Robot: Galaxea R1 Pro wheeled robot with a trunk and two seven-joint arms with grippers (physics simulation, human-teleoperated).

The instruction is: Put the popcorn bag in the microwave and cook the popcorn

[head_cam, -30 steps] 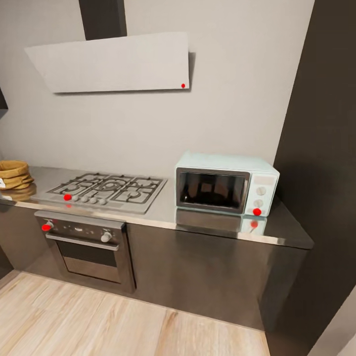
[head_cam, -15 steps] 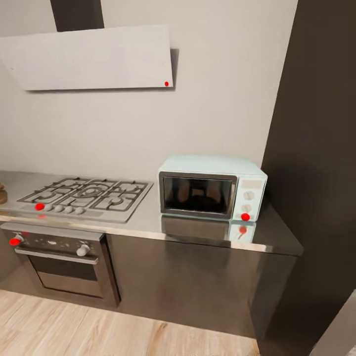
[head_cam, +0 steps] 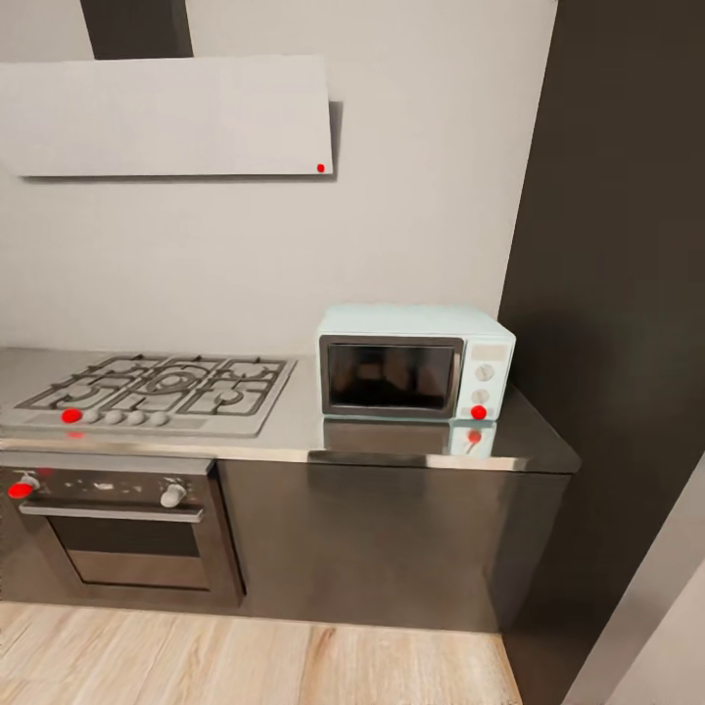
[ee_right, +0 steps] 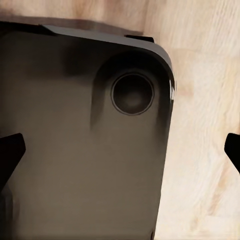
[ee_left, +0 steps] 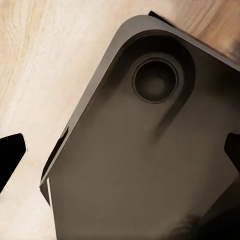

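The view has swung right along the kitchen over the last second: the stack of tan things at the far left of the smooth grey steel surface has slid out of sight, and the small mint-blue microwave now sits nearly square ahead beside the steel gas hob. I take that as the robot lining up on the microwave, not the bag. Its dark glass door is shut, red light on; nothing is visible inside. Where the popcorn bag is, I cannot tell. Both wrist cameras look down on the robot's dark base and pale wood floor; each hand's fingertips sit far apart at the edges, holding nothing.
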